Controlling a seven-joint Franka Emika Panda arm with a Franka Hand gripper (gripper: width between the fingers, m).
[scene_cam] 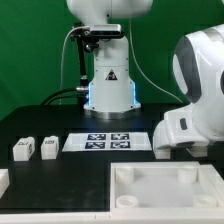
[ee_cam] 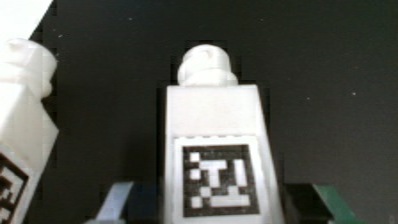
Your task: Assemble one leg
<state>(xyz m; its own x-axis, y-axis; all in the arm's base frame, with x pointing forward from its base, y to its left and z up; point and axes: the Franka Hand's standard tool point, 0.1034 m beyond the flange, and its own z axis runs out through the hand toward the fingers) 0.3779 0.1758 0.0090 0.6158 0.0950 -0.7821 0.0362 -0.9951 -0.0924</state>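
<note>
We have the leg (ee_cam: 214, 120) squarely under the wrist camera. It is a white rectangular post with a square black-and-white tag (ee_cam: 217, 172) on the face toward us and a rounded peg (ee_cam: 208, 62) at the end far from the gripper (ee_cam: 217, 203). The two dark fingers (ee_cam: 119, 202) stand apart, one on each side of the post. The pads are closed against the plastic, so the hand is clamped on the post. A second leg (ee_cam: 25, 100) sits just beside ours, near it but not touching. Both show against the black table (ee_cam: 329, 90); whether our post lies flat or stands on end we cannot quite tell from this angle.

In the exterior view the gripper is hidden behind the bulk of the arm (scene_cam: 195, 90) on the exterior view's right, so that view shows us only the near end of the leg. A spare post (scene_cam: 22, 150) and its twin (scene_cam: 48, 147) stand at the exterior view's left. The marker board (scene_cam: 110, 140) lies in the middle, and the tray-like part (scene_cam: 165, 170) is nearest.

We judge the leg light, rigid and smooth. It is hard plastic that will not give under the pads, but it may slip or twist if pinched off-centre. We hold it across its two flat side faces. That keeps clear of the peg, which must go free into its socket. We would also mind the neighbour while lifting.
</note>
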